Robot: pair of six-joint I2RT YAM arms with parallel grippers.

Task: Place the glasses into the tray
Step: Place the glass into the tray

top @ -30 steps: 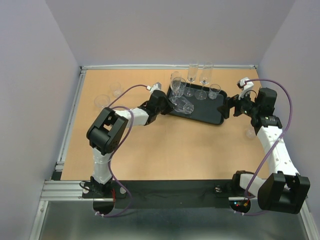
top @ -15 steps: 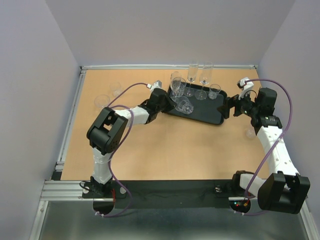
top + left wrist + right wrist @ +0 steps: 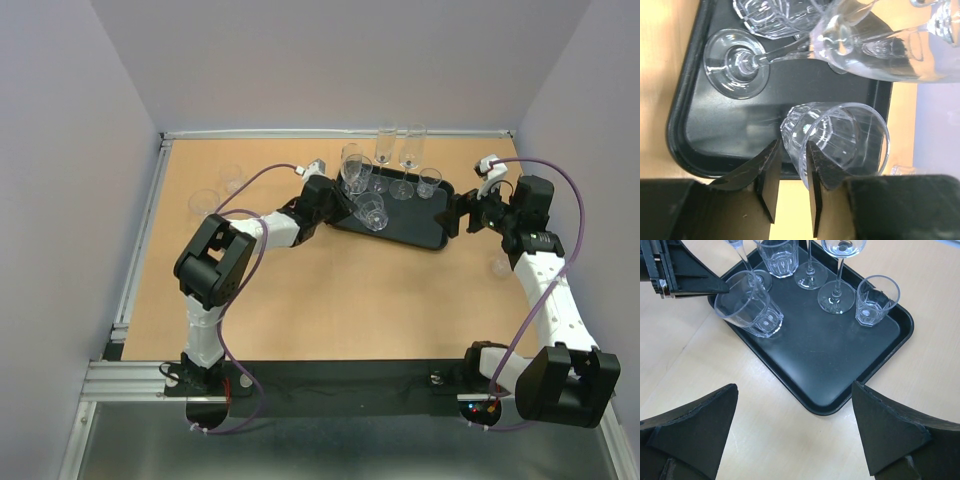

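The left end effector point(image 3: 793, 150) has edged farther over the tray point(image 3: 415, 225), jaws narrowly parted, flanking a tumbler point(image 3: 840, 135) tilted inside among other glasses point(image 3: 872, 300); whether they pinch is unclear. The right end effector point(image 3: 794, 386) hangs wide, empty. Glass: light, slippery, fragile; grip the wall gently.

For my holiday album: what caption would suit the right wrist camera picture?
Left tool at a tumbler on the black tray, other glasses standing behind it.
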